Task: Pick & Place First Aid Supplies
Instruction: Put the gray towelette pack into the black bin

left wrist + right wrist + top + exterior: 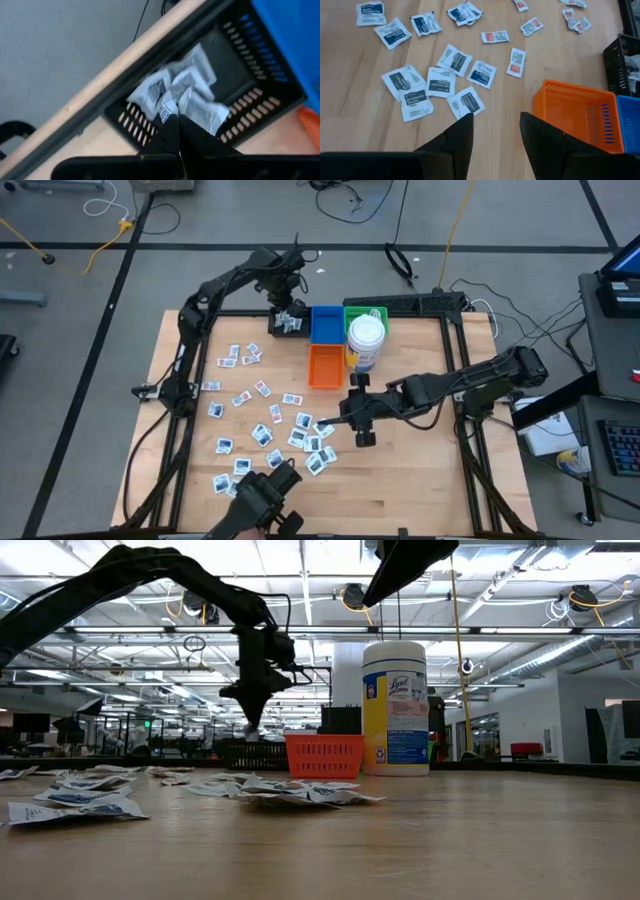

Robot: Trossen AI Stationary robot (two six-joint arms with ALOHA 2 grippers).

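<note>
Light wooden bench (420,480) with white packets (262,434) scattered all over it, just ahead of the right hand (352,420). Orange bin (325,366), blue bin (325,324), black basket (287,321), probably a green bin (366,313), plus a wipes tub (366,342) beyond that hand.

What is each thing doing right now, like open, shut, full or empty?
Left tool: shut on a packet, above the black basket.
Right tool: open, empty.
Black basket: several packets inside.
Orange basket: looks empty.
Wipes tub: upright, lid on.
Loose packets: flat on table.
</note>
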